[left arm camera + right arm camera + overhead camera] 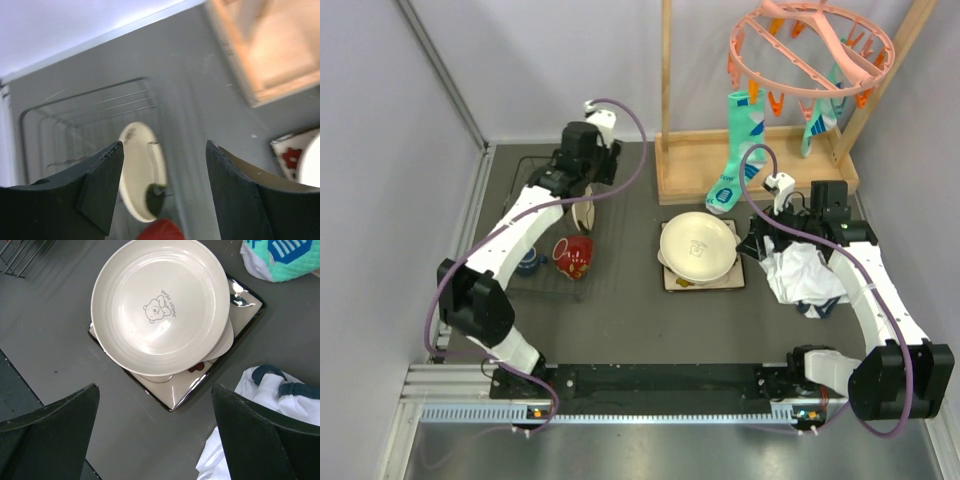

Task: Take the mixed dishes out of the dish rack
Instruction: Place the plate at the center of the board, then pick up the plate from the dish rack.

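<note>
Rack [548, 285] of black wire holds an upright cream plate [137, 170], a red mug [574, 255] and a blue mug [529, 263]. Left gripper [164, 145] hangs spread and empty above that plate; right gripper [155, 387], spread too, above a round dish [160, 305] on a square plate [175, 395].

Left arm [520, 225]: reaches from its base at the near left edge up toward the far left, elbow bent low beside the base.
Left claw [164, 146]: points downward, its jaws standing apart, with both dark fingers showing in the wrist view.
Right arm [876, 300]: rises from its base at the near right, forearm angled inward.
Right claw [155, 390]: aimed down at a slant — jaws spread wide, gripping nothing.
</note>
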You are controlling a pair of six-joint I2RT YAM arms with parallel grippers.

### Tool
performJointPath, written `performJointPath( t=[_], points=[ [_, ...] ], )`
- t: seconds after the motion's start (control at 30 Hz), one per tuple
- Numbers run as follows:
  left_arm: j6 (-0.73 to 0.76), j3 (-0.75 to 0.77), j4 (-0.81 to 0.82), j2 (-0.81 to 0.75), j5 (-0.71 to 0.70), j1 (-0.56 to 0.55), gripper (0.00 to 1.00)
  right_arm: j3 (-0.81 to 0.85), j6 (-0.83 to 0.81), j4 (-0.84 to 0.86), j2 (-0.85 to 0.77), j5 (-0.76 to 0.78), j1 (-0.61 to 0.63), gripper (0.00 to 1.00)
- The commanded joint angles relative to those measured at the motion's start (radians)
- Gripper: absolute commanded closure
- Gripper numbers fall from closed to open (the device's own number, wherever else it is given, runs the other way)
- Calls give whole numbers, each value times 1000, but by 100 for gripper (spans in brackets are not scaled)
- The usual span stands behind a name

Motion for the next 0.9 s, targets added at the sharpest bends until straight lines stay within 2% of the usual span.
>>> performJointPath(
  t=[0.0, 0.17, 0.43, 0.7, 0.87],
  points=[
    [-27, -35, -15, -71, 63, 103, 26, -5, -15, 13, -30, -29, -11, 7],
    [-19, -84, -3, -93, 101, 175, 16, -5, -15, 13, -29, -32, -10, 7],
    [-22, -145, 20, -93, 136, 207, 5, -5, -15, 11, -29, -32, -10, 7],
    [-30, -167, 38, -53, 172, 238, 3, -7, -16, 13, -30, -30, -11, 7],
    [-36, -173, 40, -15, 198, 245, 5, -7, -16, 11, -29, -29, -10, 7]
  ],
)
